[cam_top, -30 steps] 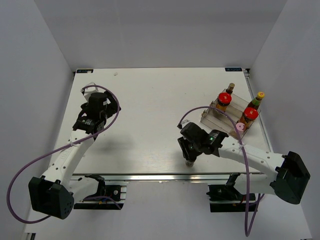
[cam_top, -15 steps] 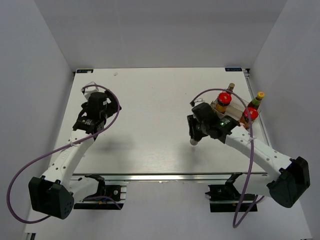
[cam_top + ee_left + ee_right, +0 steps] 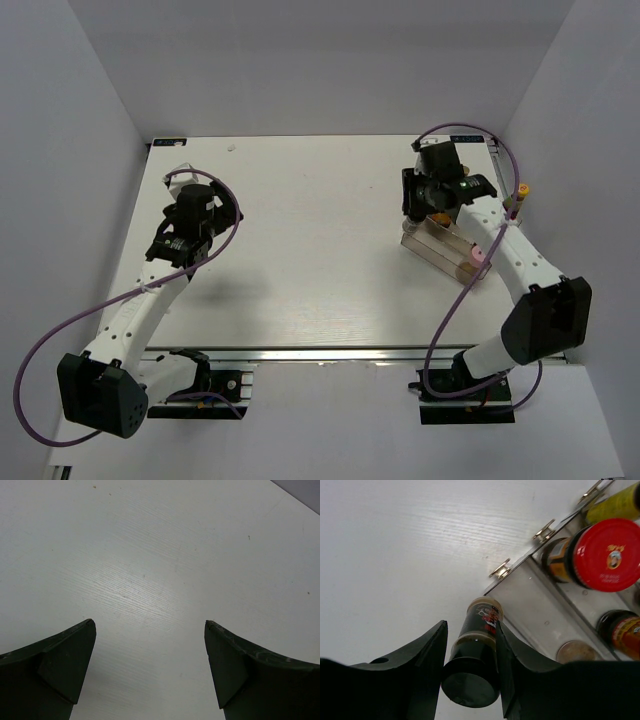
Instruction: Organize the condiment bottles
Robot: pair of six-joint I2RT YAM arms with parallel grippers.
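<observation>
Bright, even light casts soft shadows (a mild sheen on the table point(image 3: 125, 592))

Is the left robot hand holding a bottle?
No, the left gripper hangs open over the white table with nothing in it.

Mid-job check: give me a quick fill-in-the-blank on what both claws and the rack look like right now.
1. The right claw is ___ on the dark shaker, at the edge of the clear rack.
2. The left claw stands ___ over bare table, holding nothing.
3. In the right wrist view, the jar in the rack that shows its top has a ___ lid.

Missing words: shut; open; red.
</observation>
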